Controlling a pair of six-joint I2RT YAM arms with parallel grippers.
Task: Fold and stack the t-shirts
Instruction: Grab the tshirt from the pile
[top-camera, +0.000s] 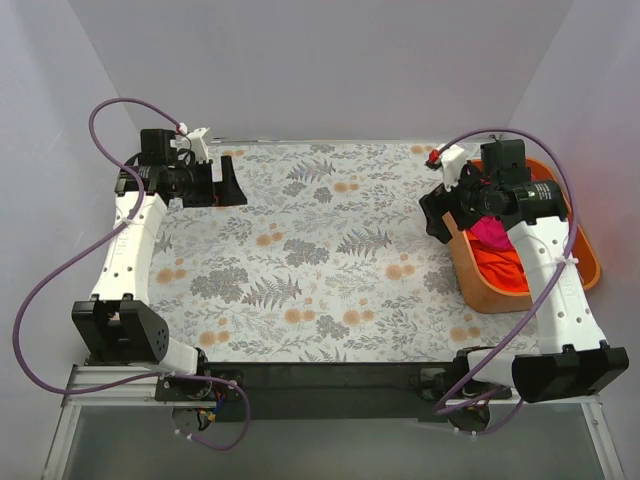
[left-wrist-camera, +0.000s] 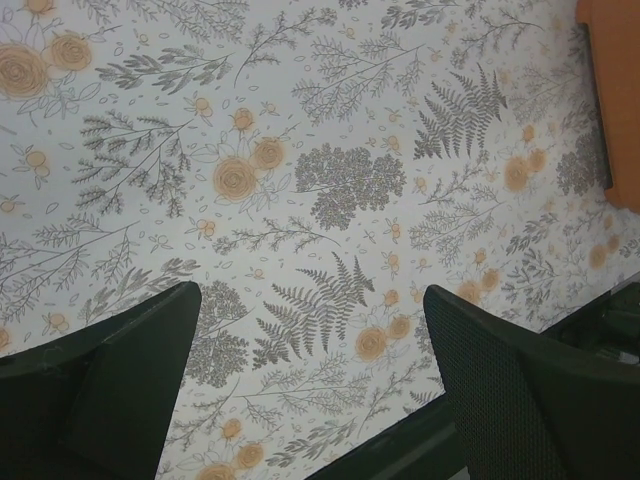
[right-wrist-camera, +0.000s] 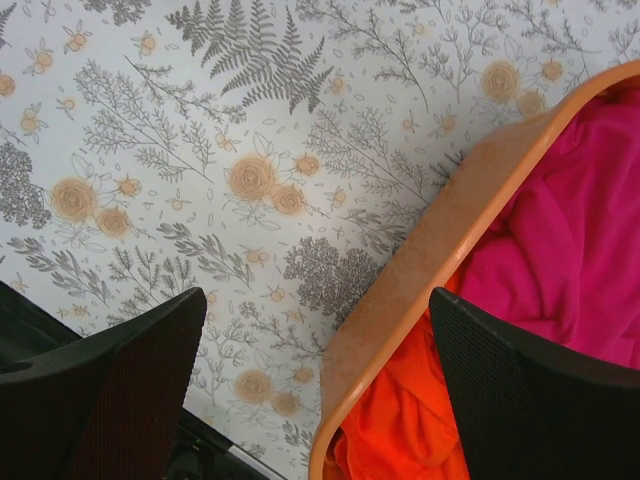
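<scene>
Pink t-shirt (right-wrist-camera: 575, 190) is lying bunched on orange-red t-shirt (right-wrist-camera: 400, 425) in the tub (right-wrist-camera: 420, 265) | probably feeling soft, light, floppy | pinching a top fold is looking best | right gripper (right-wrist-camera: 315, 330) is hanging over the rim, fingers apart | left gripper (left-wrist-camera: 310, 300) fingers apart too

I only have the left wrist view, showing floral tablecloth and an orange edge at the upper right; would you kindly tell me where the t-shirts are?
Observer: Both are in the orange tub on the table's right side, the magenta t-shirt toward its far end, the orange-red t-shirt nearer.
Operator: Thank you. Where is the right claw?
Observer: The right claw hovers open across the tub's rim, one finger over the shirts.
Operator: Is any shirt laid out?
Observer: No, none lies on the tablecloth.
</scene>
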